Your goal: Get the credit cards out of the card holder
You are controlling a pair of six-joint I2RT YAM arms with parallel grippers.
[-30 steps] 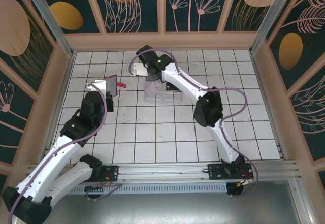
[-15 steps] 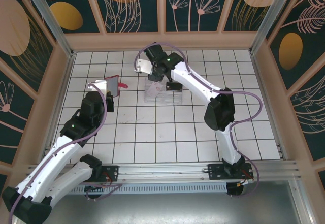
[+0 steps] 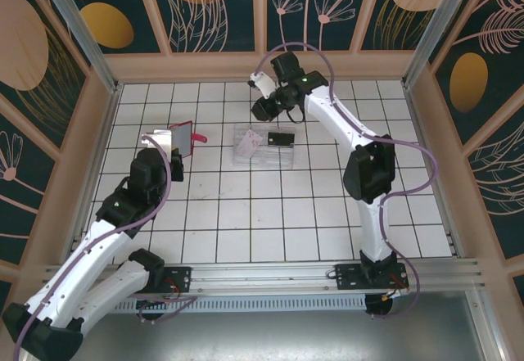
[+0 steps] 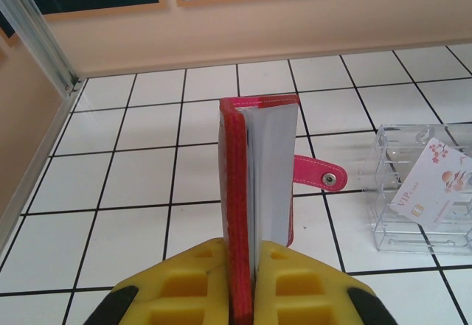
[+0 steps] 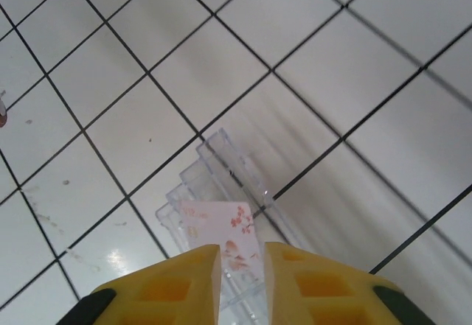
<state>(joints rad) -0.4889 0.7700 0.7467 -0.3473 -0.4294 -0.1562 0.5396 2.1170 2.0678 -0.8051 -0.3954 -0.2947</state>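
- Red holder (image 4: 234,170) is standing upright to the left of the tray (image 4: 391,229), well apart from it, with its snap tab (image 4: 321,174) pointing toward the tray.
- Left gripper (image 4: 247,262) is clamping the holder's lower edge between its yellow fingers (image 4: 192,281).
- Greyish inner leaves are showing along the holder's open side. Whether any card is sitting among them I cannot tell.
- Pink card (image 3: 247,142) is lying tilted in the tray's left part.
- Dark card (image 3: 281,138) is resting toward the tray's far right side. Whether it is lying inside or on the rim I cannot tell.
- Right gripper (image 3: 259,112) is hovering above and just beyond the tray's far edge. Its jaws are standing a narrow gap apart and gripping nothing, and the pink card is showing below through that gap in the wrist view.
- Judging from this, both cards are lying out of the holder, so the unloading step is looking finished or very nearly so.
- Next move is probably calling for the left arm to keep holding the holder upright left of the tray. The right arm would be going back down to the tray by the cards.
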